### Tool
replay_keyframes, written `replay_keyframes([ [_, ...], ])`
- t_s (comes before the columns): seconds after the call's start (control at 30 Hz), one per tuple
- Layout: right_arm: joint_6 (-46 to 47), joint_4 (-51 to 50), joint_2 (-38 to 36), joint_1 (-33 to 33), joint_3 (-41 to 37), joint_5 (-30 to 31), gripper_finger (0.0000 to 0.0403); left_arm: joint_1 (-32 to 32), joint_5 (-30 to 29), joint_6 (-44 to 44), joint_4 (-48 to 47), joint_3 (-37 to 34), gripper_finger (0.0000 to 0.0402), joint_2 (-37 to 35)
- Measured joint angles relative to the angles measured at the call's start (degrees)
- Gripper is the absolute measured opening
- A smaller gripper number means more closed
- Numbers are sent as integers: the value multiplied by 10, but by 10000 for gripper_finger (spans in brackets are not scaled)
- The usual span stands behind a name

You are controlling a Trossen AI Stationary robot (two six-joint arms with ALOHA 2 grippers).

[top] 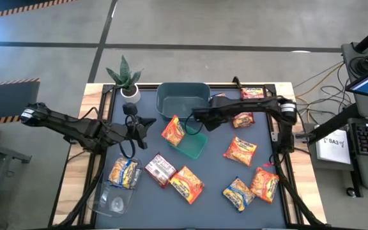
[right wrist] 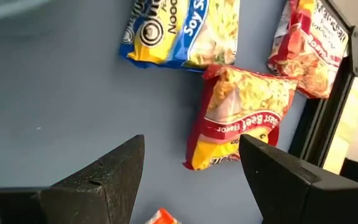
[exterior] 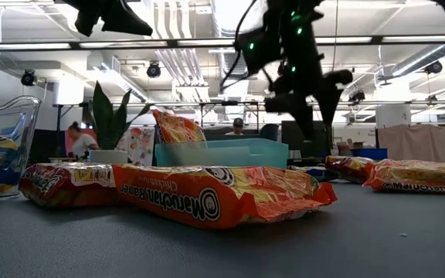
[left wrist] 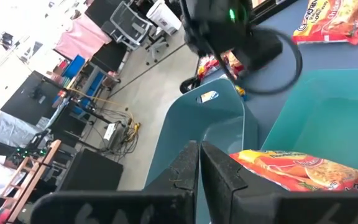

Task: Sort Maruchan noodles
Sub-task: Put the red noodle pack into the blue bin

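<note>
Nine or so Maruchan noodles (top: 185,183) lie scattered on the table (top: 216,169), one leaning in the teal tub (top: 183,99). The right claw (top: 194,117), fingers wide and empty, hovers by the tub; the left claw (top: 147,121) is closed on nothing.

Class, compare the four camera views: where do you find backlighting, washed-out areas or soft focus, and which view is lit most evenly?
Low view: bright ceiling lights leave the arms as dark silhouettes, while the near crinkly orange-red noodle packet reads clearly. Left wrist view: the room's upper corner is washed out white. Right wrist view: the right end effector looms soft and dark before the red roast-beef packet. High view: lit evenly.
</note>
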Motion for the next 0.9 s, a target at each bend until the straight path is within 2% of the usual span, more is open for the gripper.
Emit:
replay_keyframes([
  [0.27, 34, -72, 63, -28, -2, 13, 251, 0, 0, -9, -1, -1, 0, 1],
  [0.5, 34, -61, 86, -29, -6, 39, 251, 0, 0, -30, -16, -2, 0, 1],
  [0.9, 34, -19, 42, -24, -65, 69, 251, 0, 0, -38, -25, -2, 0, 2],
])
